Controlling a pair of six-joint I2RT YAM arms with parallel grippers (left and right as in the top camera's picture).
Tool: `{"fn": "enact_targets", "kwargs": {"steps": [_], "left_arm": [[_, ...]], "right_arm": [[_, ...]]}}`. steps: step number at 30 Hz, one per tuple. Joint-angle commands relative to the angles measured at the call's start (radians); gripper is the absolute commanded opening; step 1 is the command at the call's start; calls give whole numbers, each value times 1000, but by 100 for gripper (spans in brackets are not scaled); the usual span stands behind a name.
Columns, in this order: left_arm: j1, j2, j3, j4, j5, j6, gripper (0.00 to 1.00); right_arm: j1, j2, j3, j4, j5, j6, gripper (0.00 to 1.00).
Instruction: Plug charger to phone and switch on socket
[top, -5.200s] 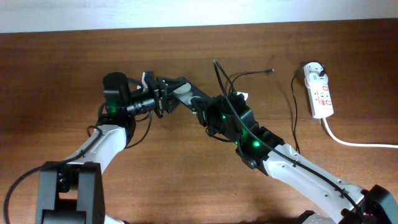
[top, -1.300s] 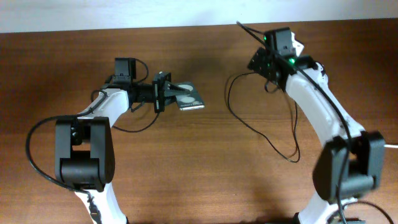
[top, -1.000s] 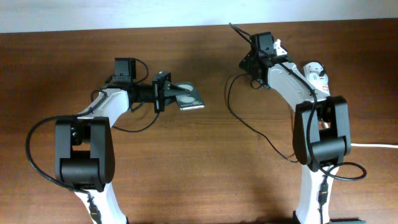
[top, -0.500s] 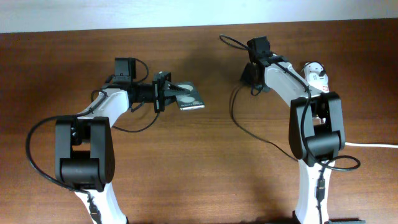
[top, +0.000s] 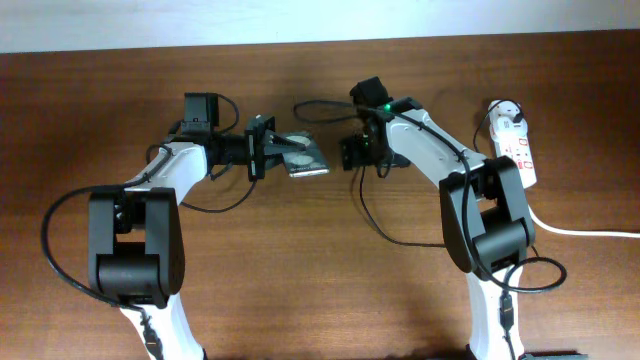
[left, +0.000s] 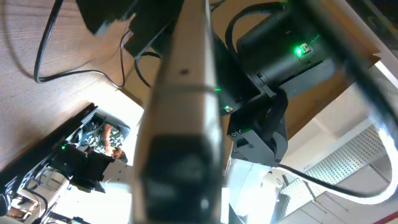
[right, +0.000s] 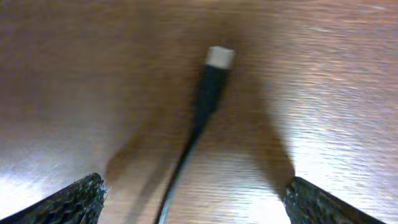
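Note:
My left gripper is shut on the left edge of the black phone, holding it level well above the table; in the left wrist view the phone fills the middle, edge-on. The right gripper hovers just right of the phone, open wide. The charger's connector tip lies on the wood ahead of it, its black cable running back between the fingers without being gripped. The cable trails right towards the white socket, where the white adapter plug sits.
The socket's thick white cord leaves towards the right edge. A loop of black cable arches above the phone. The wall edge runs along the back of the brown wooden table.
The right arm has swung left from near the socket to just beside the phone, and the cable's slack has shifted left with it. The left arm and phone have not moved.

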Motion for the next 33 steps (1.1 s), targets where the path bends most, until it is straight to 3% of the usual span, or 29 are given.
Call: {"fn": "enact_targets", "kwargs": {"steps": [1,7,11,15,18,23,24,28,31,33], "left_arm": [[-2,-17,12,2,40,-2,0],[-2,-17,12,2,40,-2,0],[-2,-17,12,2,40,-2,0],[-2,-17,12,2,40,-2,0],[-2,-17,12,2,40,-2,0],[-2,-17,12,2,40,-2,0],[-2,-17,12,2,40,-2,0],[-2,-17,12,2,40,-2,0],[-2,-17,12,2,6,-2,0],[-2,-17,12,8,-35,68,0]], "right_arm": [[-9,81,-49,-10,22,146,91],[-8,81,-49,32,23,146,57],[-8,81,-49,59,28,146,49],[-8,81,-49,66,31,145,32],[-8,81,-49,66,31,145,27],[-8,81,-49,48,30,145,11],[-8,81,-49,43,30,145,4],[-53,22,-46,-17,-68,56,4],[-120,-171,-46,-114,-262,-37,4],[-122,-298,-46,-223,-333,-129,4]]}}
